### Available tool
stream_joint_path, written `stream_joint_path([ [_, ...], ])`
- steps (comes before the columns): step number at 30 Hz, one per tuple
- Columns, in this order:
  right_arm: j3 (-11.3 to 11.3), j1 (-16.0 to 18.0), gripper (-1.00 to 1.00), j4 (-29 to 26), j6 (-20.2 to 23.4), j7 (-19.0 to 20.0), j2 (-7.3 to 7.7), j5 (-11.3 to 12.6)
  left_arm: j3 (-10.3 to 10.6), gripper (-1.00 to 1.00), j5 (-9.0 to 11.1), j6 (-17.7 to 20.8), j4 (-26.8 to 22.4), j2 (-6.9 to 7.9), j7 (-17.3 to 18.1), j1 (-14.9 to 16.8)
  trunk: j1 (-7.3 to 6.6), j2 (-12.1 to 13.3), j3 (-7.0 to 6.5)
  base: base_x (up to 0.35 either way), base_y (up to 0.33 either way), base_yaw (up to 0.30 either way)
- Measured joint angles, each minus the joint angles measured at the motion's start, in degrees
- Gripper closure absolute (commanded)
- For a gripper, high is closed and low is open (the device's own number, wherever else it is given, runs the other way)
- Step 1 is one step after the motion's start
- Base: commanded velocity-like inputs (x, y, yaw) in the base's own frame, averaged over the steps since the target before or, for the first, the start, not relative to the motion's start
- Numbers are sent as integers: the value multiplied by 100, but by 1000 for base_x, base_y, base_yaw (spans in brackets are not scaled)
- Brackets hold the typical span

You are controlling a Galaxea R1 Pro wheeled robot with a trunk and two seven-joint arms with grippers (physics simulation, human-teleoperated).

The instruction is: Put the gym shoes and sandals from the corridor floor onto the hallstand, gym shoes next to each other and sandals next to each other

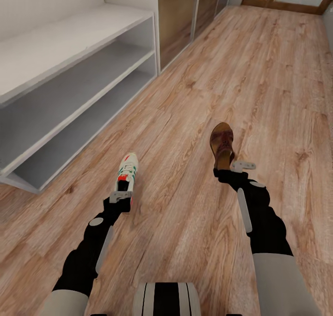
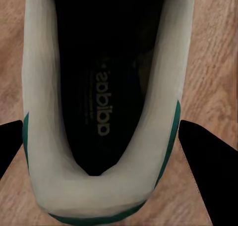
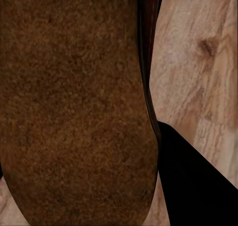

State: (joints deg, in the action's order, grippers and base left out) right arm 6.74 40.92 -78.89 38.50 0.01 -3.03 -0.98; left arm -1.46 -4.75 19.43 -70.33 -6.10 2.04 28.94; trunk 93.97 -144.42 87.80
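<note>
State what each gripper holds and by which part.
Left gripper straddles the heel of the white green-striped gym shoe; right gripper sits at the heel of the dark brown leather sandal. Both are clamped.

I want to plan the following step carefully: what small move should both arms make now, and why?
Probably keep both grippers closed and go on lifting. The left gripper straddles the heel of the gym shoe, one finger on each side. The right gripper is at the heel of the sandal. Both appear to be held off the corridor floor.
</note>
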Motion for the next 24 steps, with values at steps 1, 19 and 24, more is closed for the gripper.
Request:
stream_joint_path([
  [1,-2,0,100,-3,1,0,0,0,0,100,3,10,-20,0,0,1,-2,1,-22,0,0,0],
  [19,-29,-17,100,29,-4,-24,-44,-16,-10,100,24,411,-95,9,0,-4,-49,25,-486,0,0,0],
  [24,-29,-17,100,33,-4,-24,-44,-2,-10,100,30,411,-88,9,0,-4,-62,32,-644,0,0,0],
])
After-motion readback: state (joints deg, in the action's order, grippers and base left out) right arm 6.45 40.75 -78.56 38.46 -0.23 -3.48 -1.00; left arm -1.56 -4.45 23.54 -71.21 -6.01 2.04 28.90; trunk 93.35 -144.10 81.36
